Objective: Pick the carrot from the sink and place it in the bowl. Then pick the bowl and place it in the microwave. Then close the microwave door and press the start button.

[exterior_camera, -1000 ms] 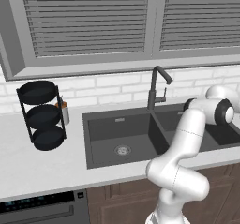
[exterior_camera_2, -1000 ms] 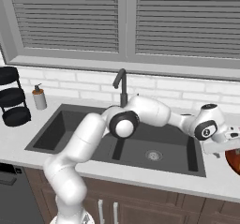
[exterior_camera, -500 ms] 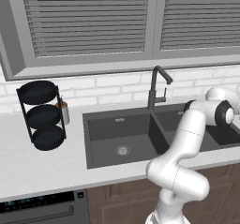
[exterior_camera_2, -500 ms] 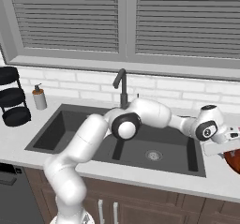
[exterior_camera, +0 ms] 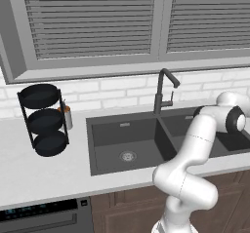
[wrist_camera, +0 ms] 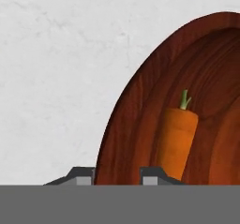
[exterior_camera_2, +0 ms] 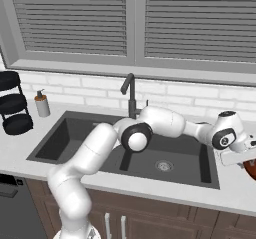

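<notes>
- The carrot (wrist_camera: 177, 138) lies inside the bowl (wrist_camera: 136, 124), leaf end toward the far wall, so I judge the step in hand is lifting the bowl for the microwave.
- The gripper (wrist_camera: 119, 174) stands astride the near rim of the bowl, one finger outside over the counter (wrist_camera: 56, 78) and one inside. The fingers (wrist_camera: 83, 175) look open, clear of the rim, so I take it as not yet clamped on the bowl (it would be a thin edge hold, not a deep one).
- To do it well, I would lift slowly and keep the bowl level. It would be held at one side only, so it may tip and the carrot may roll out.
- The inner finger is just beside the carrot's thin end; it should not push it.
- The bowl sits on the counter to the right of the sink (exterior_camera: 122, 129), at the far reach of the arm (exterior_camera: 195, 144).
- Around: the faucet (exterior_camera: 163, 88) behind the sink, and a black rack (exterior_camera: 41, 120) with a small bottle (exterior_camera: 67, 116) well apart on the left. Nothing stands near the bowl, but the swing back should pass clear of the faucet.
</notes>
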{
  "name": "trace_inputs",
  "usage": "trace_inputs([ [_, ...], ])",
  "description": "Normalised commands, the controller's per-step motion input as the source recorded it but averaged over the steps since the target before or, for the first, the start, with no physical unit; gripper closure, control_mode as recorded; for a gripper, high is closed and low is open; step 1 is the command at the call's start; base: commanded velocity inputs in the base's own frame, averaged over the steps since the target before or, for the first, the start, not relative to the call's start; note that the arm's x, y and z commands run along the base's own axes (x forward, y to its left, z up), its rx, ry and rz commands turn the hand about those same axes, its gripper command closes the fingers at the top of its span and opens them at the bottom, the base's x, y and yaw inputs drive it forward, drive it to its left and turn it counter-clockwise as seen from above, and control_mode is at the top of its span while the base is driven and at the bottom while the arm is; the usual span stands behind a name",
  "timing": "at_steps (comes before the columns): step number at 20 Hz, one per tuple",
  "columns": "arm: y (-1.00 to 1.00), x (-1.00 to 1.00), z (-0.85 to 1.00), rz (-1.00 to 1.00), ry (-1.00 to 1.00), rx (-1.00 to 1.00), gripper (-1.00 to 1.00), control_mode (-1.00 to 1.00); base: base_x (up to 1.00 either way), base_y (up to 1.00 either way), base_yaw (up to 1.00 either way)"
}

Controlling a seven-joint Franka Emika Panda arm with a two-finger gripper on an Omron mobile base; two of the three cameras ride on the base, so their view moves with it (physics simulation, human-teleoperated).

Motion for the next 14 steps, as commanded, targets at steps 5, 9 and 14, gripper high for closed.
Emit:
trace_inputs([
  [5,0.35,-0.53,-0.01,0.10,-0.23,0.00,1.00,-1.00,0.00,0.00,0.00],
  [9,0.63,-0.73,0.18,0.22,-0.38,-0.09,1.00,-1.00,0.00,0.00,0.00],
  [14,0.35,-0.70,0.54,0.29,-0.07,-0.15,1.00,-1.00,0.00,0.00,0.00],
])
